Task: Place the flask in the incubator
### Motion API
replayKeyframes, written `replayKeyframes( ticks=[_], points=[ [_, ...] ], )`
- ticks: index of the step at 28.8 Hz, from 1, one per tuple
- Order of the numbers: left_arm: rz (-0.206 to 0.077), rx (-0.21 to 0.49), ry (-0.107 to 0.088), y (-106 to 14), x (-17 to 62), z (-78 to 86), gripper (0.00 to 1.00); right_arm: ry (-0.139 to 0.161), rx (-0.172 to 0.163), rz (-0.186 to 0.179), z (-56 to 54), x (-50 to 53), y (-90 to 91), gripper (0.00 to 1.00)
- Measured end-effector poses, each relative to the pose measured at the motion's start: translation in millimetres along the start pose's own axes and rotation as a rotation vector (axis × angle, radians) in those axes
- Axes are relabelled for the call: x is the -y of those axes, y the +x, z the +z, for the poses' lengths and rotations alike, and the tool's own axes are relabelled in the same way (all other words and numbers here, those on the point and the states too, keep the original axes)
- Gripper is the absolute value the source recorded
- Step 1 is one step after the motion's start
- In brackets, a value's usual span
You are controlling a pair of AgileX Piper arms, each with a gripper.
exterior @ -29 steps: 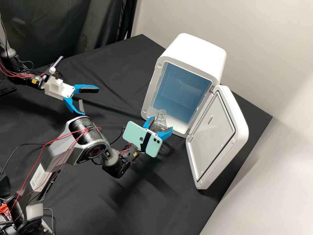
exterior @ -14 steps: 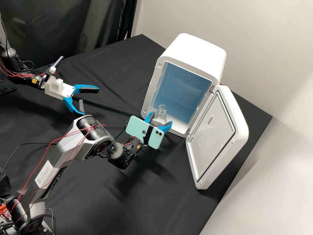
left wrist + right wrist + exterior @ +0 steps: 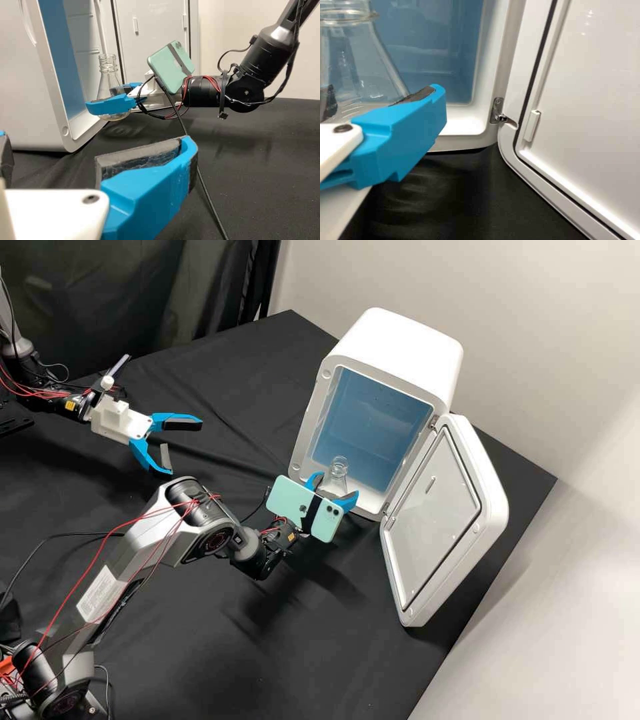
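Two claws are in play, and only one is doing the work. Just right of centre in the high view, the right claw (image 3: 333, 488) is clenched on the bulb of a clear glass conical flask (image 3: 339, 470). It holds the flask upright at the lower front lip of the boxy white incubator with a pale blue interior (image 3: 400, 347). In the left wrist view the flask sits right at the opening's edge and off the black cloth-covered desk (image 3: 300, 653).

This looks like the insertion step, partly done. The next move calls for carrying the flask deeper, lowering it until its base rests on the blue floor, then letting go and backing straight out without knocking the neck. The white hinged door (image 3: 460, 520) stands wide at lower right, out of the path.

The flask looks empty and unstoppered, with a narrow neck and a rolled rim. Its smooth sloping wall may slip under a loose grip.

At upper left the left claw (image 3: 183, 445) hangs released, well apart from the incubator.
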Motion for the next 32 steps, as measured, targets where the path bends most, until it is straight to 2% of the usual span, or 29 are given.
replayKeyframes(
  ticks=[6,10,13,16,17,18,21,22,23,25,32],
  points=[
    [0.000,0.000,0.000,-0.1,-0.3,0.1,1.00,-0.003,0.018,0.028,8.8,-11.0,1.5,0.00],
    [0.013,0.002,0.001,-1.4,-5.1,1.1,1.00,-0.005,0.021,0.050,13.2,-17.6,4.5,0.00],
    [0.024,0.010,0.002,-2.4,-8.8,2.5,1.00,-0.003,0.029,0.053,14.7,-18.7,7.1,0.00],
    [0.009,0.010,0.005,-3.2,-9.4,3.0,1.00,-0.005,0.031,0.053,14.3,-20.8,9.4,0.00],
    [0.002,0.010,0.014,-2.9,-9.8,3.2,1.00,-0.005,0.033,0.052,14.4,-20.6,9.4,0.00],
    [-0.018,0.008,0.038,-2.7,-8.7,3.5,1.00,-0.004,0.034,0.053,14.5,-20.7,9.4,0.00],
    [-0.053,0.019,0.082,-2.2,-5.5,7.2,1.00,-0.004,0.040,0.046,15.1,-20.2,9.5,0.00],
    [-0.059,0.023,0.095,-2.2,-4.8,8.2,1.00,-0.005,0.043,0.044,15.0,-20.8,10.3,0.00],
    [-0.061,0.035,0.118,-2.3,-4.5,10.5,1.00,-0.006,0.047,0.042,15.0,-21.9,11.8,0.00],
    [-0.060,0.047,0.141,-2.4,-4.7,12.5,1.00,-0.009,0.043,0.048,13.8,-24.8,14.3,0.00],
    [-0.061,0.053,0.146,-2.4,-4.4,14.0,1.00,-0.020,0.020,0.083,8.7,-36.1,22.6,0.00]
  ],
)
